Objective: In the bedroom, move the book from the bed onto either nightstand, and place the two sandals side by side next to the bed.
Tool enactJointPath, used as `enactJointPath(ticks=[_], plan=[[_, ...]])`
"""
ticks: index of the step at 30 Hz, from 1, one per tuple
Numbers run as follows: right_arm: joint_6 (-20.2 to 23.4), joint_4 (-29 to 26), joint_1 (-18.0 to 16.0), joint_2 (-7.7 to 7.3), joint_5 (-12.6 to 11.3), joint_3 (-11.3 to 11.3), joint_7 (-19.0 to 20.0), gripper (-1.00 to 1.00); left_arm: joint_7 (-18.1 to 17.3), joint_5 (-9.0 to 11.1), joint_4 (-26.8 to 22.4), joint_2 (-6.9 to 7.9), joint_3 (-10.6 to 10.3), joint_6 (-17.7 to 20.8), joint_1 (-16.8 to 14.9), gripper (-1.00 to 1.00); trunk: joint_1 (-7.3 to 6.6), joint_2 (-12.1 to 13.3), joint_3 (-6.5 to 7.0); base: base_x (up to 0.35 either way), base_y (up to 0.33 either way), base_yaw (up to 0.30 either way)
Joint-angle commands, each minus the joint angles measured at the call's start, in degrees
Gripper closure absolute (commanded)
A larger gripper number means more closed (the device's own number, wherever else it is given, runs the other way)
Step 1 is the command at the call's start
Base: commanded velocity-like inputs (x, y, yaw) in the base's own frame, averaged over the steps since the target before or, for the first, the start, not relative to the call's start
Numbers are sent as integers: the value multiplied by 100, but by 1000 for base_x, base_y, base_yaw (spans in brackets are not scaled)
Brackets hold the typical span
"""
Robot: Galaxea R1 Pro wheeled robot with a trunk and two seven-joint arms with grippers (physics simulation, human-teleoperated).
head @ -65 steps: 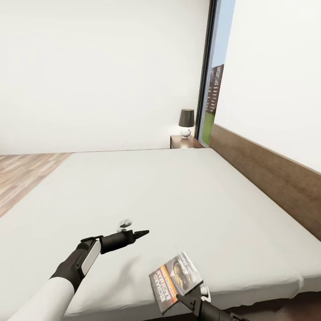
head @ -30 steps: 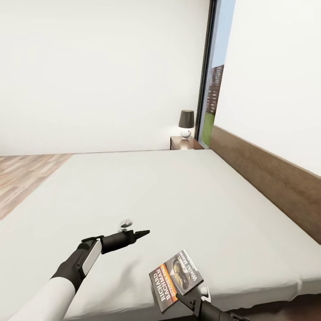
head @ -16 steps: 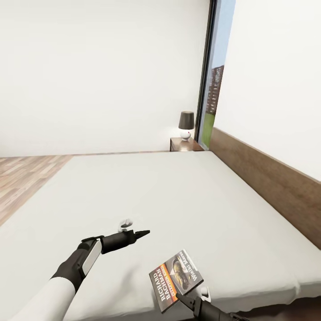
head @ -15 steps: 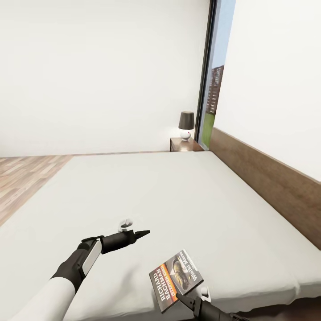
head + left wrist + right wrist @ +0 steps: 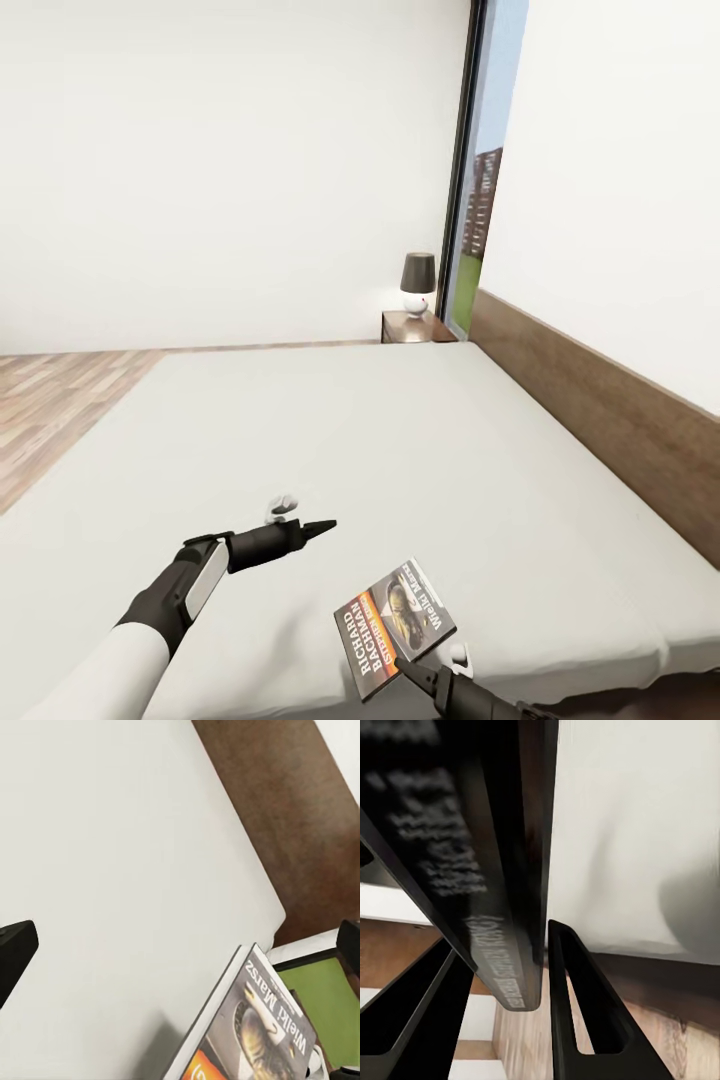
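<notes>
**Paperback pinched at the bed's near edge**

Fingers of the right gripper [image 5: 514, 982], black and tapered, are closed on the small thin dark paperback book [image 5: 394, 626]: the right wrist view shows one finger [image 5: 577, 1012] against one face of the book's dark edge [image 5: 487, 870] and the other finger against the opposite face. In the head view the gripper [image 5: 412, 676] comes up from 5 o'clock and clamps the book's lower corner, holding it tilted with the cover facing up, above the near edge of the mattress at about 5 o'clock.

The cover reads "RICHARD BACHMAN" in white along one side, with an orange band beside it and a pale round picture in the middle. The left wrist view catches the same cover [image 5: 259, 1035], with white lettering and a sliver of orange.

The left gripper [image 5: 318, 524] hovers over the mattress at 7 o'clock, pointing toward 3 o'clock; its dark fingertips read as one point, so I cannot tell whether they are parted.

The very wide low bed with its smooth off-white mattress [image 5: 330, 450] spreads beneath both arms. Its long brown wooden headboard [image 5: 600, 420] runs along the 3 o'clock side. At 1 o'clock, beyond the far corner, stands the small reddish-brown wooden nightstand [image 5: 400, 326], carrying a small lamp with a dark shade and white round base [image 5: 417, 282]. Behind it rises the tall dark-framed window [image 5: 480, 190]. Brown wood-plank floor [image 5: 50, 400] shows at 9 o'clock.

The right arm is cut off by the frame's lower edge, and the nightstand's lower part sits behind the mattress.
</notes>
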Motion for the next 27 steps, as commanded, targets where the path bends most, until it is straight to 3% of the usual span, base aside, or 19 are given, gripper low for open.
enactJointPath(ticks=[1,18,27], plan=[[60,0,-3,1,26,-47,22,100,10,53,0,2,-23,44,-3,-100,-23,39,13,0,0,0],[62,-16,-3,-5,18,-47,40,100,20,52,17,-67,-24,37,-3,-100,-397,721,318,0,0,0],[69,-167,-3,-15,18,-47,288,100,29,52,21,-182,-24,37,-3,-100,-594,1082,480,0,0,0]])
